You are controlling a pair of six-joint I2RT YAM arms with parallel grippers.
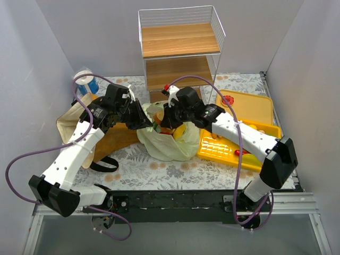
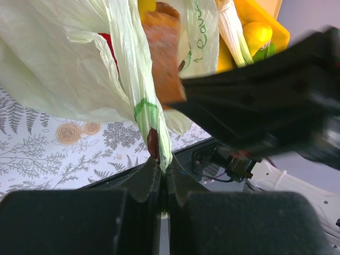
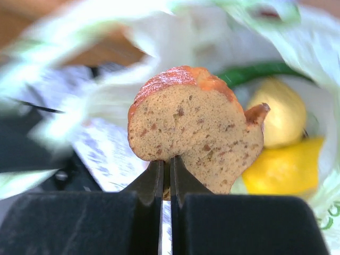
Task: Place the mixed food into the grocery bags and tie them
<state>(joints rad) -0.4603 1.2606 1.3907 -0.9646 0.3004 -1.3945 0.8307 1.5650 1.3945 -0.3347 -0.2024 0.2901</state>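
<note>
The pale-green plastic bag (image 1: pixel 169 144) sits mid-table with its mouth open. My left gripper (image 1: pixel 150 123) is shut on a strip of the bag's rim (image 2: pixel 144 106), holding it up, as the left wrist view shows (image 2: pixel 163 169). My right gripper (image 1: pixel 166 118) is shut on a slice of brown bread (image 3: pixel 191 127) and holds it at the bag's mouth (image 3: pixel 166 162). Inside the bag lie a lemon (image 3: pixel 279 114), a yellow pepper (image 3: pixel 284 170) and a green pepper (image 3: pixel 260 71). A red tomato (image 2: pixel 109 48) shows through the plastic. The brown bag (image 1: pixel 114 141) with cream lining lies to the left, under my left arm.
A yellow plastic tray (image 1: pixel 239 146) stands at the right, with a leek (image 2: pixel 231 26) and a lemon (image 2: pixel 256 34) near its edge. A red-topped round piece (image 1: pixel 228 100) lies on a yellow lid behind it. A wire-and-wood shelf (image 1: pixel 180 48) stands at the back.
</note>
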